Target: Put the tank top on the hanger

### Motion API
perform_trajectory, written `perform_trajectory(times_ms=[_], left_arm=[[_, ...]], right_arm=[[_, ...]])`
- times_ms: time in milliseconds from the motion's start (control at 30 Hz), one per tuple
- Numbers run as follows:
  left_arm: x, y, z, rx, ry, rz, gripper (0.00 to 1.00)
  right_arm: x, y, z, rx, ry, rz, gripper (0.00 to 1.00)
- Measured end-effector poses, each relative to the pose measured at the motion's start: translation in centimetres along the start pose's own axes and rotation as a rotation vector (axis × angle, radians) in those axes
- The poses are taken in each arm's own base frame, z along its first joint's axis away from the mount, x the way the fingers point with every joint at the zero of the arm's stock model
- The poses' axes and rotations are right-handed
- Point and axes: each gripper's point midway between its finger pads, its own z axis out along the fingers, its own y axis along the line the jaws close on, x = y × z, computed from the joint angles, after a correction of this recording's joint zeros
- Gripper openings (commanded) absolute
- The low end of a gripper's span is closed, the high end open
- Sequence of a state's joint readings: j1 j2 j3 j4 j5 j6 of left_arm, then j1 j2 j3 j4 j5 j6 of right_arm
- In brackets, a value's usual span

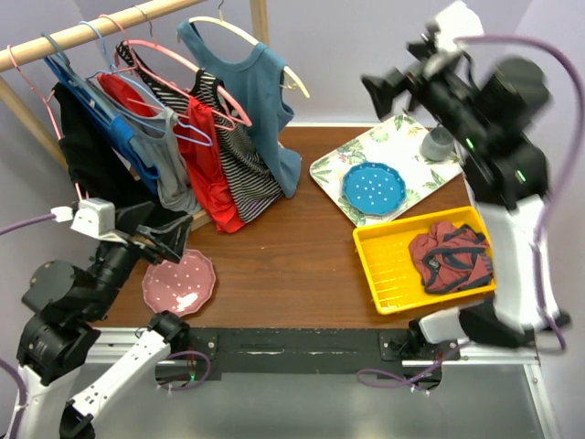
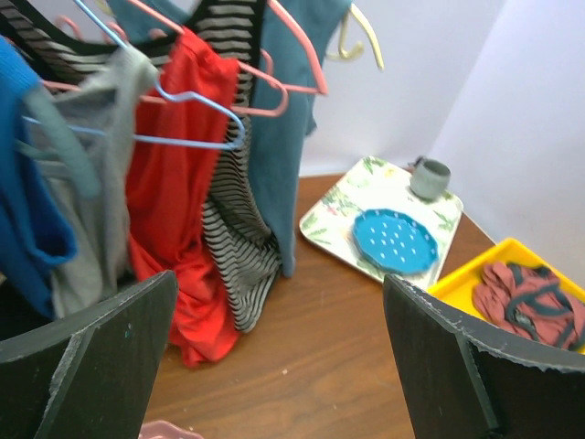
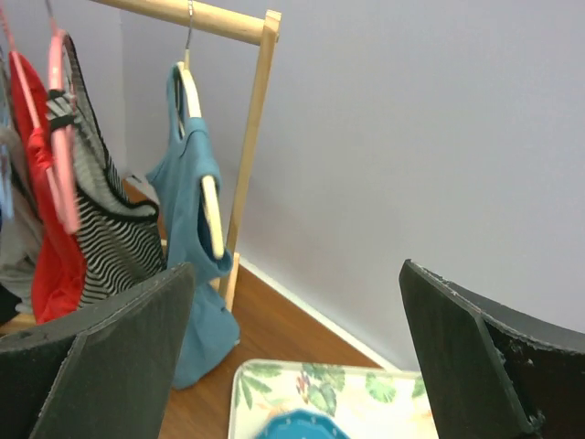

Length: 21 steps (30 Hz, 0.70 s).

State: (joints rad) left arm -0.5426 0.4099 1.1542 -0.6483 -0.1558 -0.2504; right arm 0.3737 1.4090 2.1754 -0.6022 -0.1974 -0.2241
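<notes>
The teal-blue tank top point(image 1: 265, 101) hangs on the cream hanger point(image 1: 294, 79), whose hook is over the wooden rail point(image 1: 101, 26) at the rack's right end. It also shows in the right wrist view point(image 3: 187, 229) with the hanger arm point(image 3: 212, 215) poking out of an armhole, and in the left wrist view point(image 2: 279, 146). My right gripper point(image 1: 388, 90) is open and empty, raised to the right of the top. My left gripper point(image 1: 164, 240) is open and empty, raised at the left.
Red, striped, grey and blue garments point(image 1: 196, 151) hang on pink and blue hangers. A floral tray point(image 1: 402, 146) holds a blue plate point(image 1: 373, 188) and a grey cup point(image 1: 441, 142). A yellow bin point(image 1: 384, 265) holds a dark red garment point(image 1: 450, 256). A pink plate point(image 1: 178, 283) lies front left.
</notes>
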Motion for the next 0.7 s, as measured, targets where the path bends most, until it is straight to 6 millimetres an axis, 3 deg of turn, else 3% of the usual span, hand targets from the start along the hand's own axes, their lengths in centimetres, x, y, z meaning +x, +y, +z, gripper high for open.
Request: perform_trajectory(times_ms=[100,167,300,433,700], left_arm=[[-2.0,0.6,-0.8,-0.034,-0.046,0.011,1.00],[-3.5,0.8,-1.5,-0.051,-0.082,0.016,1.00],[-6.0,0.9,-2.9,-0.061,-0.147,0.009,1.00],[-7.4,0.8,-3.8,-0.050,-0.184,0.000,1.00],[-7.5,0.7,-4.4,-0.037,-0.171,0.000,1.00]], right_arm=[[-0.2,-0.7,-5.0,0.070,0.005,0.010,0.99],[1.0,-2.3,-8.2,0.173,0.037,0.022,0.99],[4.4,-4.1,-12.2,0.314,0.126,0.044,0.99],[6.9,-4.8,-14.6,0.385,0.206,0.063,0.99],[6.1,-5.0,-16.6,0.429,0.190,0.084,0.99]])
